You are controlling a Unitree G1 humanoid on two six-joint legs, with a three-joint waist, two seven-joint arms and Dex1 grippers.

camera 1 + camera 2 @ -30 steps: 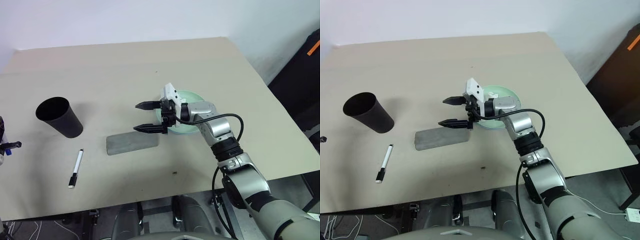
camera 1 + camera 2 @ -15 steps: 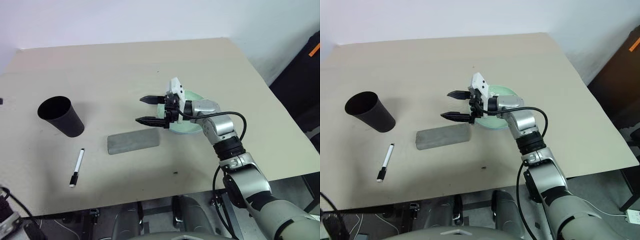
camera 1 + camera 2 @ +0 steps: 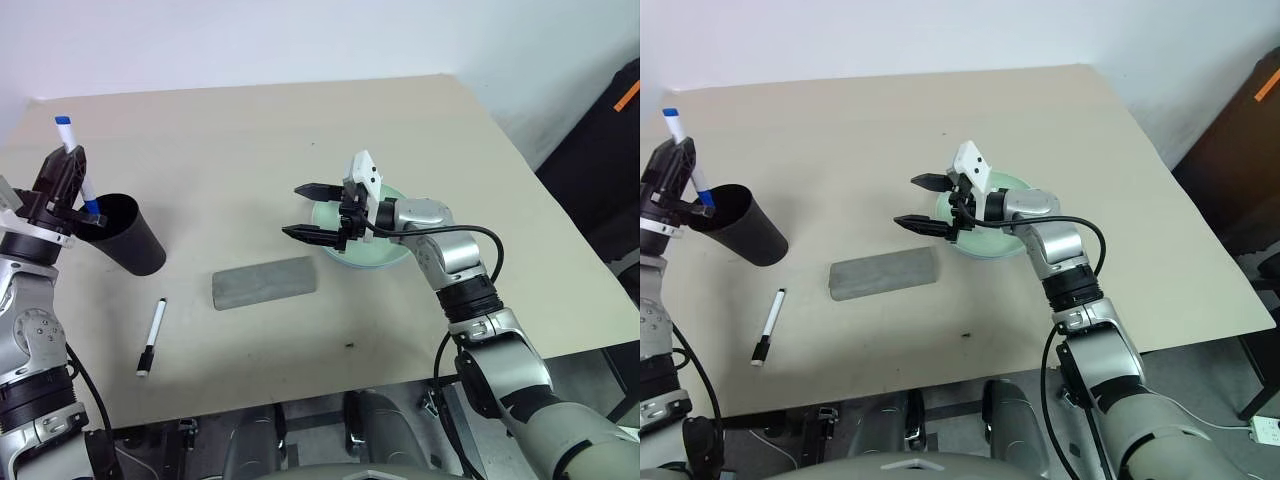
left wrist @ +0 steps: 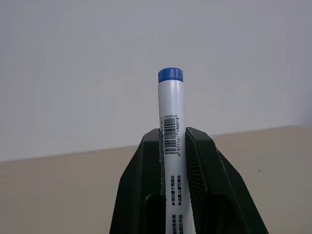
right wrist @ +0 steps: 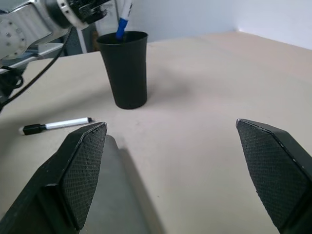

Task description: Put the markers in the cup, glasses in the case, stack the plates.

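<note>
I'm seeing left pincer [image 3: 68, 180] clamping the blue-capped marker [image 3: 78, 170] over the cup [image 3: 120, 232], lower tip dipping inside. Right pincer [image 3: 311, 212] gaping wide, arm hiding part of mint plate [image 3: 385, 255]. Case [image 3: 264, 282] closed; black-capped marker [image 3: 152, 336] lying on table [image 3: 250, 130].

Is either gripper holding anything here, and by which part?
The left gripper holds the blue-capped marker by its barrel, over the cup. The right gripper is open and holds nothing.
</note>
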